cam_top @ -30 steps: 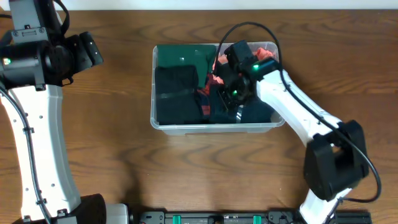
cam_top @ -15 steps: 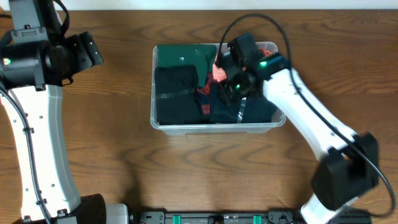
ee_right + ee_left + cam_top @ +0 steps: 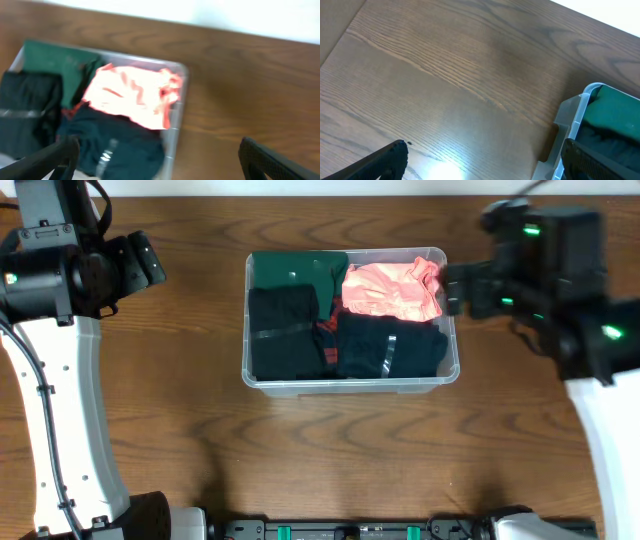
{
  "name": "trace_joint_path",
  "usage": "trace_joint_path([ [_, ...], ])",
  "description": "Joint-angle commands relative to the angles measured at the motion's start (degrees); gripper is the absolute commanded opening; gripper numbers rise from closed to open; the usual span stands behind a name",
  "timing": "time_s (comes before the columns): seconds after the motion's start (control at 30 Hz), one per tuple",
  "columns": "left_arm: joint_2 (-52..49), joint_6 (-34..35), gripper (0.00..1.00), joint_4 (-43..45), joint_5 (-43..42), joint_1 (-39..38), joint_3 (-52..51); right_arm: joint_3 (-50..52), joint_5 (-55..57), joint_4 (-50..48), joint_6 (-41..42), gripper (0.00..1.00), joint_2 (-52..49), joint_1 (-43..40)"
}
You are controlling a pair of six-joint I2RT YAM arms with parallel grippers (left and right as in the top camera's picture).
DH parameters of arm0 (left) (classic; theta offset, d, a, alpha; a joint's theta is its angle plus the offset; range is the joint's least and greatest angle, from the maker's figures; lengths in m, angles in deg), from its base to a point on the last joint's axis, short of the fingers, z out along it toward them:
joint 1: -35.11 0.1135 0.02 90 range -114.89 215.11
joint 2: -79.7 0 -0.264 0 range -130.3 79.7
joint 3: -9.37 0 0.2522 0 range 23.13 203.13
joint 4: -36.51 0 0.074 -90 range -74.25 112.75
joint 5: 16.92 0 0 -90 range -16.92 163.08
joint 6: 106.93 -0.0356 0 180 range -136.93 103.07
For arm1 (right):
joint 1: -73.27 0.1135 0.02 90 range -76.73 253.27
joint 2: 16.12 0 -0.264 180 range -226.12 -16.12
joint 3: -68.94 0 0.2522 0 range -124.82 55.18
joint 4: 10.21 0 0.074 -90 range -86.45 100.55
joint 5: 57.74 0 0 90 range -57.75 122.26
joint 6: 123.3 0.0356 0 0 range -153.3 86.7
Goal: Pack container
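The container (image 3: 350, 388) is a clear plastic bin at the middle of the table. It holds folded clothes: a green piece (image 3: 300, 270), a salmon-pink piece (image 3: 392, 290), a black piece (image 3: 283, 330) and a dark piece (image 3: 390, 345). My right gripper (image 3: 455, 290) hangs open and empty, high beside the bin's right wall. In the right wrist view the gripper (image 3: 160, 160) spans the bin's right rim (image 3: 177, 110), with the pink piece (image 3: 132, 95) below. My left gripper (image 3: 150, 268) stands open and empty left of the bin. The left wrist view has the gripper (image 3: 485, 162) over bare wood by the bin's corner (image 3: 575, 115).
The brown wooden table (image 3: 350, 460) surrounds the bin on all sides. A pale wall edge runs along the table's far side (image 3: 225, 15). The left arm's white link (image 3: 60, 410) stands along the left edge.
My right gripper has opened, risen out of the bin and pulled back to the right, uncovering the pink piece. The left arm has not moved.
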Motion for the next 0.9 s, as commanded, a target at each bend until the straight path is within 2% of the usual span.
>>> trace_joint_path([
  [0.0, -0.37, -0.09, 0.98, -0.04, 0.66, 0.15, -0.33, -0.44, 1.81, 1.6, -0.02, 0.99, 4.15, -1.73],
  [0.17, -0.37, -0.09, 0.98, -0.04, 0.66, 0.15, -0.35, -0.44, 0.7, 8.98, -0.02, 0.99, 8.04, -1.6],
  [0.43, -0.37, -0.09, 0.98, -0.04, 0.66, 0.15, -0.33, -0.44, 0.85, 17.49, -0.09, 0.99, 8.59, -1.6],
  [0.57, -0.37, -0.09, 0.98, -0.04, 0.66, 0.15, -0.35, -0.44, 3.69, 18.32, -0.33, 0.99, 8.41, -1.6],
  [0.73, -0.37, -0.09, 0.98, -0.04, 0.66, 0.15, -0.33, 2.84, 6.97, 10.23, -6.05, 0.99, 10.1, -2.4],
  [0.87, -0.37, -0.09, 0.98, -0.04, 0.66, 0.15, -0.33, 14.51, 3.78, -4.48, -9.09, 0.99, 17.16, -4.31],
])
